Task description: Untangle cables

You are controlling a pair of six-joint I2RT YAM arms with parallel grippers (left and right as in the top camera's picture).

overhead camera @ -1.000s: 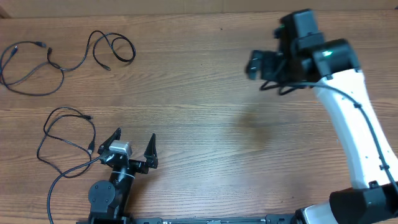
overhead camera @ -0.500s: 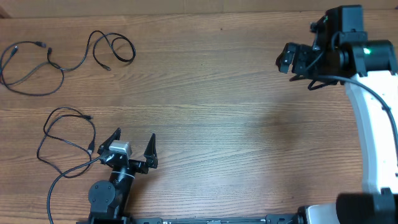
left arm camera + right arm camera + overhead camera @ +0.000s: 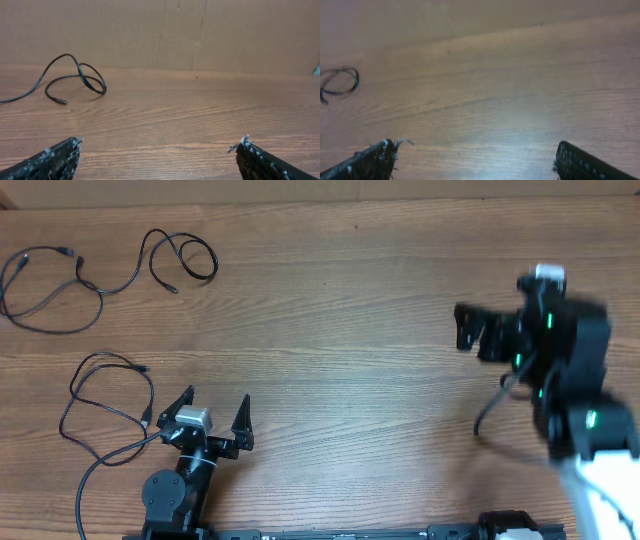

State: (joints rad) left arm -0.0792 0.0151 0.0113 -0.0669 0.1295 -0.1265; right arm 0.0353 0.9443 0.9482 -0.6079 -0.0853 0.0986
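Note:
Thin black cables lie at the table's left. A long cable [image 3: 60, 320] curls at the far left, and beside it a looped stretch [image 3: 195, 260] ends in a small plug. Another cable [image 3: 105, 415] loops at the near left, next to my left arm. My left gripper [image 3: 217, 396] is open and empty, just right of that cable. In the left wrist view [image 3: 160, 141] the far loop [image 3: 75, 77] lies ahead on the left. My right gripper [image 3: 462, 327] is open and empty over bare wood at the right. In its wrist view [image 3: 475, 146] a cable loop [image 3: 342, 69] shows far left.
The wooden table [image 3: 330, 380] runs under both arms. A brown cardboard wall [image 3: 165, 30] stands along its far edge. The right arm's own thicker black wire [image 3: 490, 405] hangs beside its white body.
The right arm has swung from the far middle towards the right and nearer the front, its gripper still empty. The left arm and the cables have not moved.

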